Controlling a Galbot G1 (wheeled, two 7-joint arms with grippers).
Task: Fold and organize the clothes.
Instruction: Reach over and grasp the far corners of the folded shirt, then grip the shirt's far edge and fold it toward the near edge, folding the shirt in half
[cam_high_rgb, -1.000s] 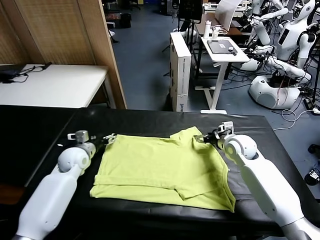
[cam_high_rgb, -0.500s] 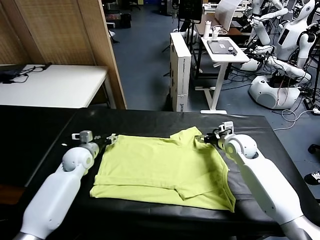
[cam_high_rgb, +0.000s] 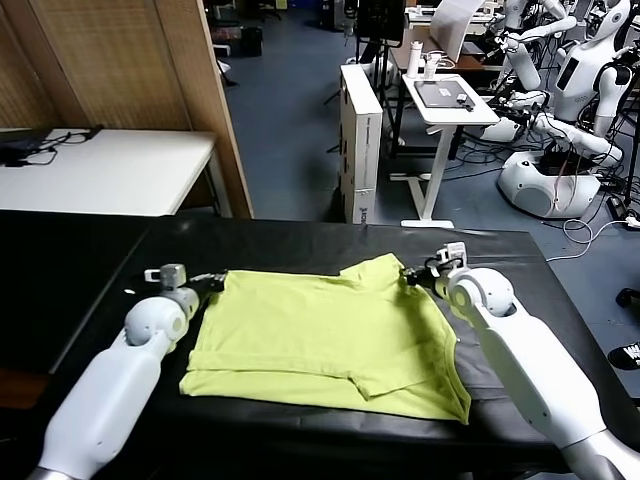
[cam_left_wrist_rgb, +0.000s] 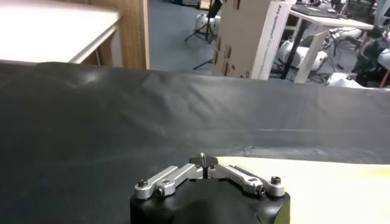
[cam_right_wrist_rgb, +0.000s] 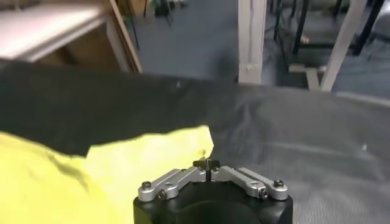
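Your T-shirt (cam_high_rgb: 325, 340) lies flat mid-surface (cam_high_rgb: 300, 240). Your left claw (cam_high_rgb: 212, 283) is nearly closed beside its far left corner; your right claw (cam_high_rgb: 408, 277) is clamped on the far right corner.

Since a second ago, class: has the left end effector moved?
Yes. The left end effector has nearly shut beside the T-shirt corner and shifted slightly toward the shirt along the black table.

The T-shirt (cam_high_rgb: 330, 340) lay partly doubled over itself (any print stayed unseen), and both wrist views cropped it at their edges.
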